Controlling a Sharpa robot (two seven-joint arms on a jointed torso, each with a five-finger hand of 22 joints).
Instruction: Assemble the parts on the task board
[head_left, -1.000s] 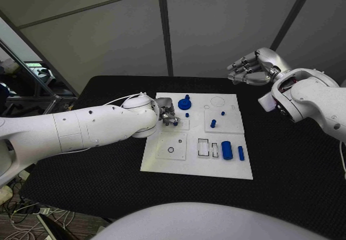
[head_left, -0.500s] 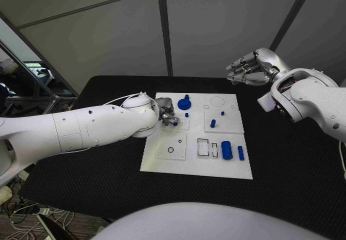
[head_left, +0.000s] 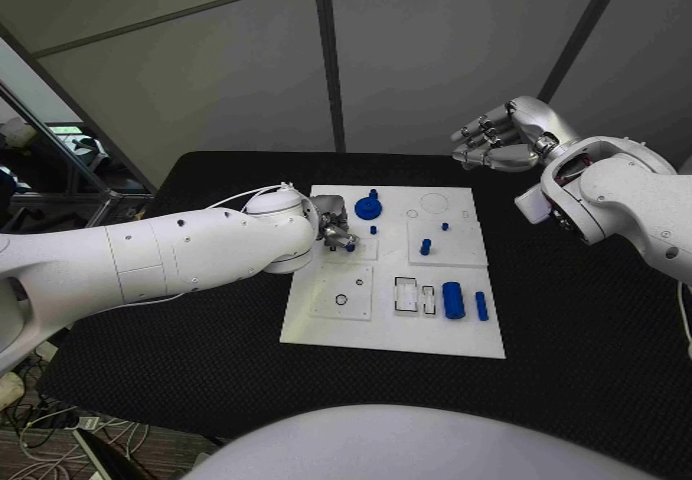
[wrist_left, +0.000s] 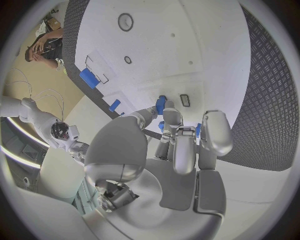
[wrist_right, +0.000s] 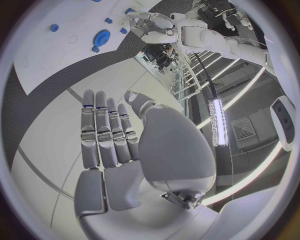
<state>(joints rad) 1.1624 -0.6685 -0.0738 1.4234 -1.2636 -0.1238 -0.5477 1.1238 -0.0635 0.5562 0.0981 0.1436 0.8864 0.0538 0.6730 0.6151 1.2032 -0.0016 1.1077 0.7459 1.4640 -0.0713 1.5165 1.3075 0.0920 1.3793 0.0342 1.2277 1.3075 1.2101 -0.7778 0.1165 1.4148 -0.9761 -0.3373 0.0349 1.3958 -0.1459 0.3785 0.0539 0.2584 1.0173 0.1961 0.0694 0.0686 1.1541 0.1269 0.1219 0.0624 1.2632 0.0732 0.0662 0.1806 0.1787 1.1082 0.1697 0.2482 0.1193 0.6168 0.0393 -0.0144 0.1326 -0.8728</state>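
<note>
The white task board (head_left: 387, 325) lies mid-table. My left hand (head_left: 335, 226) hovers low over its back left part and pinches a small blue part (wrist_left: 160, 104) between thumb and finger, close to a small rectangular slot (wrist_left: 185, 100). On the board stand a blue gear (head_left: 369, 209), a small peg (head_left: 374, 230) and a taller peg (head_left: 427, 245). A blue cylinder (head_left: 454, 300) and a thin blue bar (head_left: 482, 306) lie at the right. My right hand (head_left: 498, 135) is raised beyond the table's back right, holding nothing, its fingers (wrist_right: 106, 132) straight.
Two rectangular recesses (head_left: 407, 294) sit beside the cylinder, a ring recess (head_left: 342, 299) at the board's left, a round recess (head_left: 434, 203) at its back. Black table (head_left: 188, 340) surrounds the board. My left forearm (head_left: 159, 260) crosses the table's left side.
</note>
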